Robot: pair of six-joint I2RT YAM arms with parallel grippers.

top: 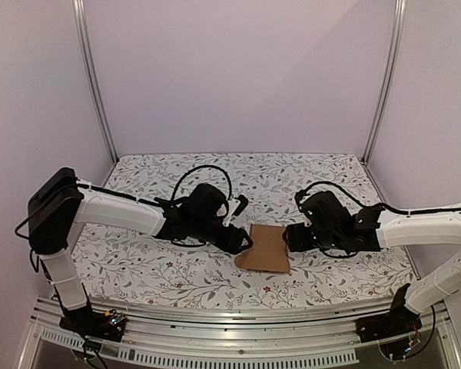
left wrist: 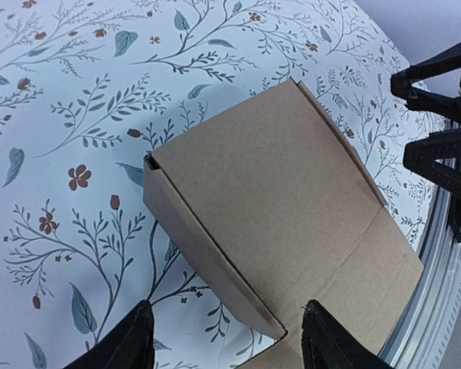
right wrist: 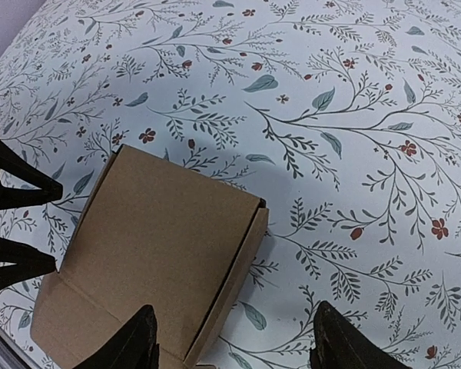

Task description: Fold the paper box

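The paper box [top: 264, 248] is plain brown cardboard, lying low on the floral table cover between both arms, its lid panel down over a shallow body and a flap spread toward the near edge. In the left wrist view the box [left wrist: 276, 207] fills the middle. My left gripper [left wrist: 227, 338] is open, its fingers astride the box's near side wall, not gripping. In the top view the left gripper [top: 244, 241] sits at the box's left edge. My right gripper [right wrist: 234, 342] is open, straddling the box's [right wrist: 161, 231] right side wall. In the top view it [top: 289, 238] sits at the box's right edge.
The floral table cover [top: 161, 269] spreads all round the box. A metal rail [top: 238, 315] runs along the near edge by the arm bases. Plain walls and two upright metal posts [top: 94, 77] close the back and sides.
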